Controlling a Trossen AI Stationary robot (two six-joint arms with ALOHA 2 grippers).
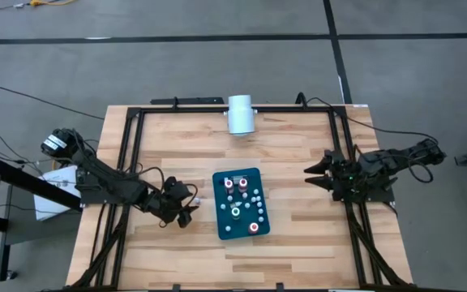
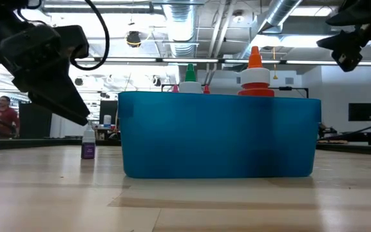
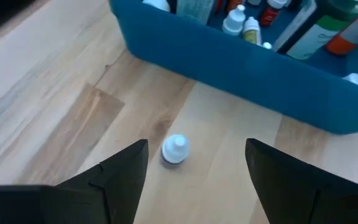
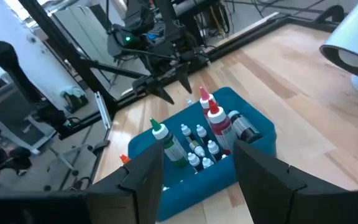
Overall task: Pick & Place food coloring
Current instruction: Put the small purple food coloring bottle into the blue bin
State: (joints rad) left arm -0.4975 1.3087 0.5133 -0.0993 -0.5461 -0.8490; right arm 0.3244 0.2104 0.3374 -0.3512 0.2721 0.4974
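Beside the blue tray (image 3: pixel 241 68), small bottle (image 3: pixel 174 149) upright between left gripper (image 3: pixel 194 168) fingers, spread apart, untouched.

Both arms are dark, jointed assemblies with black cables trailing off the table edges. The matte black two-finger left gripper (image 1: pixel 186 209) has broad, tapered wedge-shaped fingers (image 3: pixel 120 177). The matching black right gripper (image 1: pixel 314 173) shows a small green indicator light behind it.
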